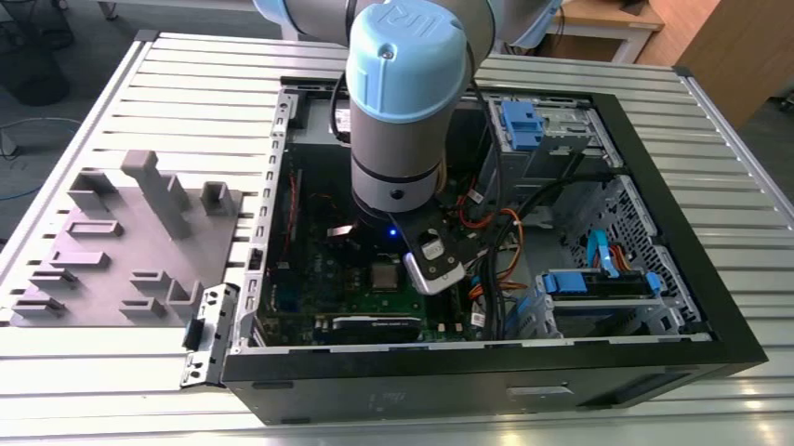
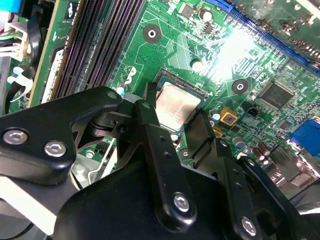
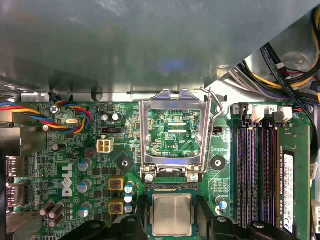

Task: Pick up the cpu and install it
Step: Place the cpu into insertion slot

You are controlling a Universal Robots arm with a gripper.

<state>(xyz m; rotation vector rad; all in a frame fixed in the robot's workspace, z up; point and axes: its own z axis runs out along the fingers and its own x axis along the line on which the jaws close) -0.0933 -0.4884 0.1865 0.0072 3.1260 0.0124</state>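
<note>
Grey arm [image 1: 394, 139], pale blue caps [image 1: 403, 60]; black gripper [image 2: 172, 107], silver screws [image 2: 181, 202]

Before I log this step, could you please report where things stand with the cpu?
Gripper low over the motherboard, straddling the cpu. Cpu lying flat. Socket frame hinged up, clear of it.

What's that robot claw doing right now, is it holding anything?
Gripper: down at the cpu, which lies in the socket; whether it is open or shut on it cannot be told.
</note>
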